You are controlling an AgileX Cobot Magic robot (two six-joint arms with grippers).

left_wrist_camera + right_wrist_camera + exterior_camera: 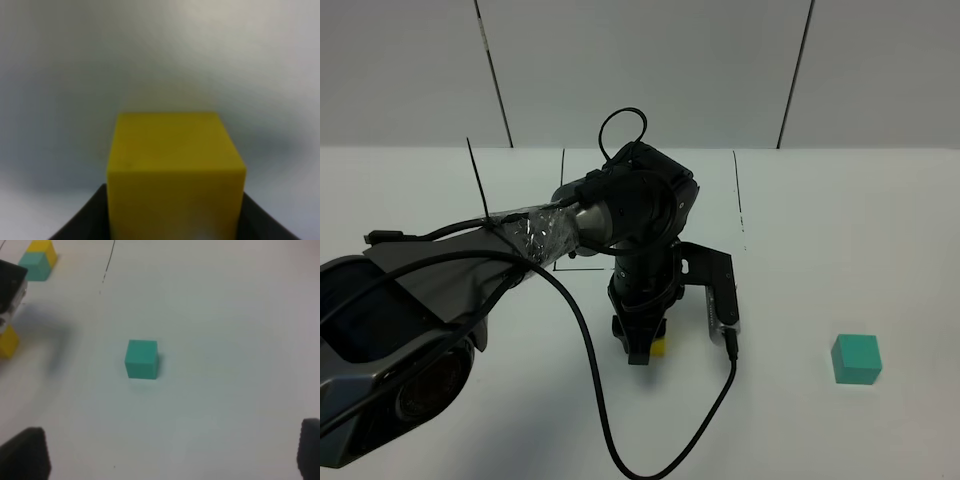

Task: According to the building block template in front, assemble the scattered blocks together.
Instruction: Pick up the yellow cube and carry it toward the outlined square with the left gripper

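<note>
The yellow scattered block (175, 170) sits between the dark fingers (85, 220) of my left gripper (175, 222), which is shut on it. From above, the left gripper (642, 345) points down at mid-table, with a corner of the yellow block (659, 348) showing beside it. The teal scattered block (856, 359) lies alone to the right, untouched. The right wrist view shows the teal block (142, 358) ahead of my open right gripper (167, 460), the yellow block (7, 342), and the building block template (37, 260) farther off. The left arm hides the template from above.
The left arm's body and black cable (590, 370) cross the left and middle of the white table (820, 230). Thin black lines (737, 195) mark a rectangle on the table behind the arm. Grey wall panels stand at the back.
</note>
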